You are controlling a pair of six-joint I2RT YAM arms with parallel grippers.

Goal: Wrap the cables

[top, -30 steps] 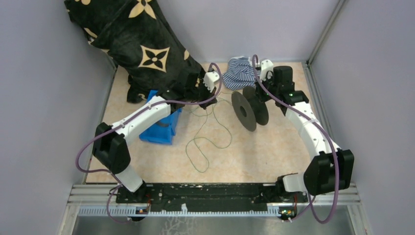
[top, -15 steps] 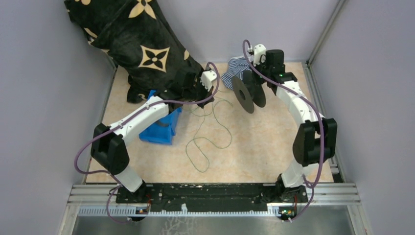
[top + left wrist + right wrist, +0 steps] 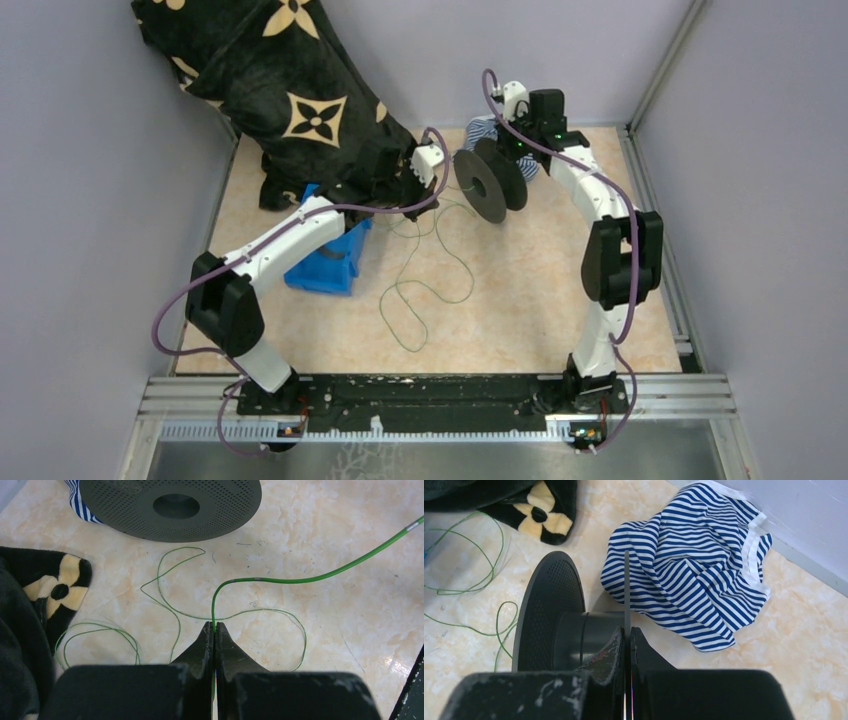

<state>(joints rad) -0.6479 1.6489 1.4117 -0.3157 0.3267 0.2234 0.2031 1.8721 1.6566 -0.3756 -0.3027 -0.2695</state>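
The left pincer (image 3: 214, 630) is pressed together on the cables (image 3: 260, 579), with the thin green wire nipped right at its fingertips. From the tips the wire rises a short way, bends, and runs off to the pincer's right, clear of the desk (image 3: 520, 300). The rest lies slack on the desk below and ahead of this pincer. One loop curves just beyond the tips, another lies to their left beside the black flower-patterned blanket (image 3: 290, 90), and longer loops trail back toward the arm bases in the overhead view. The blanket is heaped behind and to the left of the left pincer, and one corner of it reaches the desk next to the wire. A blue bin (image 3: 330, 262) sits under the left arm, back from its pincer.

The right pincer (image 3: 626, 630) is clamped on the black spool (image 3: 546, 610). Its two fingers are closed on the thin edge of the nearer flange, which shows edge-on between them. The hub and the perforated far flange stick out to this pincer's left, so the spool is held on its side above the desk. A blue-and-white striped cloth (image 3: 694, 580) lies crumpled on the desk beyond and to the right of the right pincer, against the back wall. Green wire loops lie on the desk to the left of the spool. Whether any wire is wound on the hub cannot be told.
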